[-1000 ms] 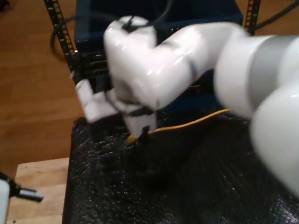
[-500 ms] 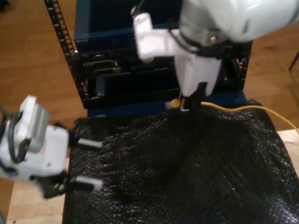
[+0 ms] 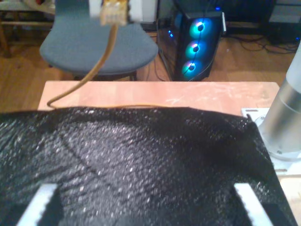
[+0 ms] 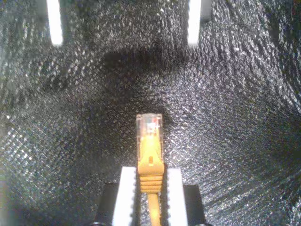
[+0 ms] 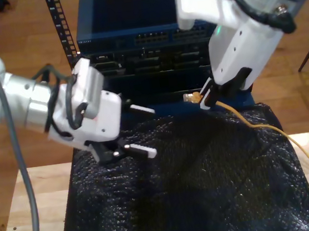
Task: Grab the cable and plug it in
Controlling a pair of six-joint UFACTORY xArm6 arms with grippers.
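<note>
Clamped tight on the long thin yellow-orange network cable, the jaws of my second gripper hold it just behind its small clear plastic clip connector. The connector sticks straight out past the fingertips, so the cable's end lies in line with the jaws. In the exterior view, my second gripper is on that view's right, hanging above the far edge of the bumpy black foam mat.

My first gripper is on the exterior view's left, over the mat. Its two white-tipped fingers are spread apart and hold nothing. It points across the mat toward the connector.

The connector points toward the exterior view's left, along the front of the dark blue metal rack of network boxes. A row of small sockets sits higher up on the rack, behind and above the connector. So the connector lies sideways to the sockets, not facing them. I think my second gripper is the nearer one, and it would have to turn the connector to face the rack and lift it.

From the jaws the cable trails back over the mat and off the pale wooden table at the exterior view's right. It hangs loose, so it may drag. Nothing stands between the connector and the rack. I cannot tell which socket is the right one.
</note>
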